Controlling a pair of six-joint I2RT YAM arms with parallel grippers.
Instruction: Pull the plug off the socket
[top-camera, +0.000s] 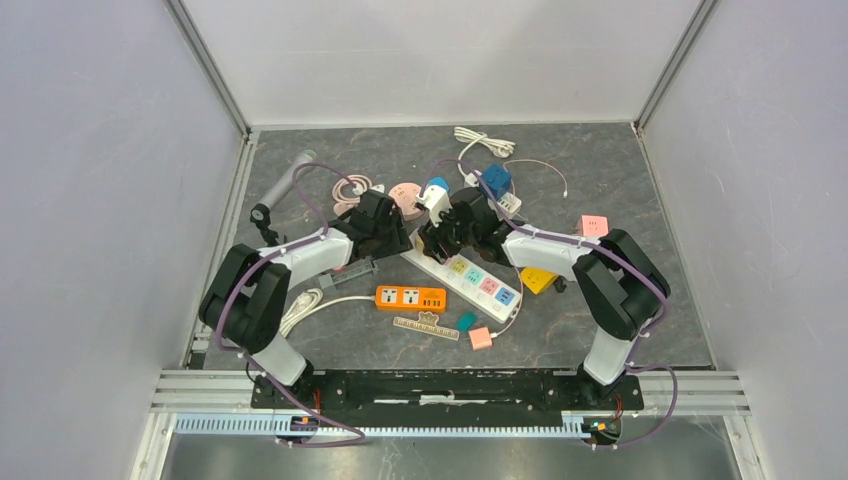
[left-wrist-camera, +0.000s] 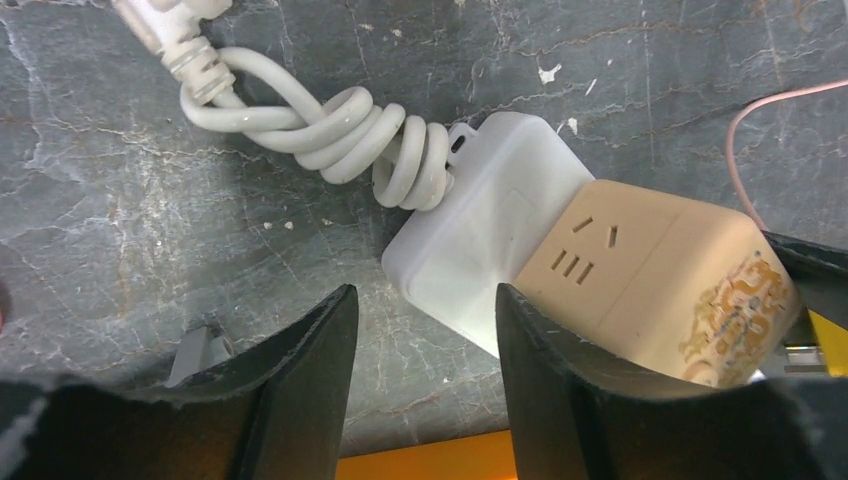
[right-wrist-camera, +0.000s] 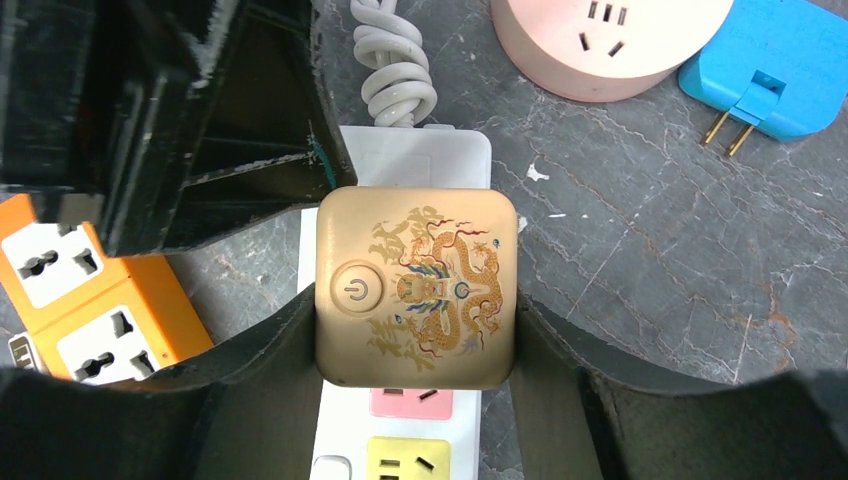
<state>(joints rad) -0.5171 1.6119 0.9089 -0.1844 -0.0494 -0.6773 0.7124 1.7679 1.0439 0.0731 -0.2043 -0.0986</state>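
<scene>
The plug (right-wrist-camera: 415, 285) is a beige cube with a gold dragon print and a power button. It sits in the end socket of the white power strip (right-wrist-camera: 400, 160). My right gripper (right-wrist-camera: 415, 300) is shut on the plug, one finger pressed against each side. In the left wrist view the plug (left-wrist-camera: 650, 270) stands on the power strip (left-wrist-camera: 470, 230) by its coiled cord. My left gripper (left-wrist-camera: 422, 290) is open at that cord end; its right finger overlaps the strip and bare table shows between the fingers. From above, both grippers meet over the power strip (top-camera: 480, 280).
An orange power strip (top-camera: 410, 297) lies just in front of the white one. A round pink socket (right-wrist-camera: 600, 40) and a blue adapter (right-wrist-camera: 770, 70) lie behind. A ruler (top-camera: 425, 327), a yellow block (top-camera: 537, 280), a pink cube (top-camera: 593, 225) and loose cables (top-camera: 485, 140) are scattered around.
</scene>
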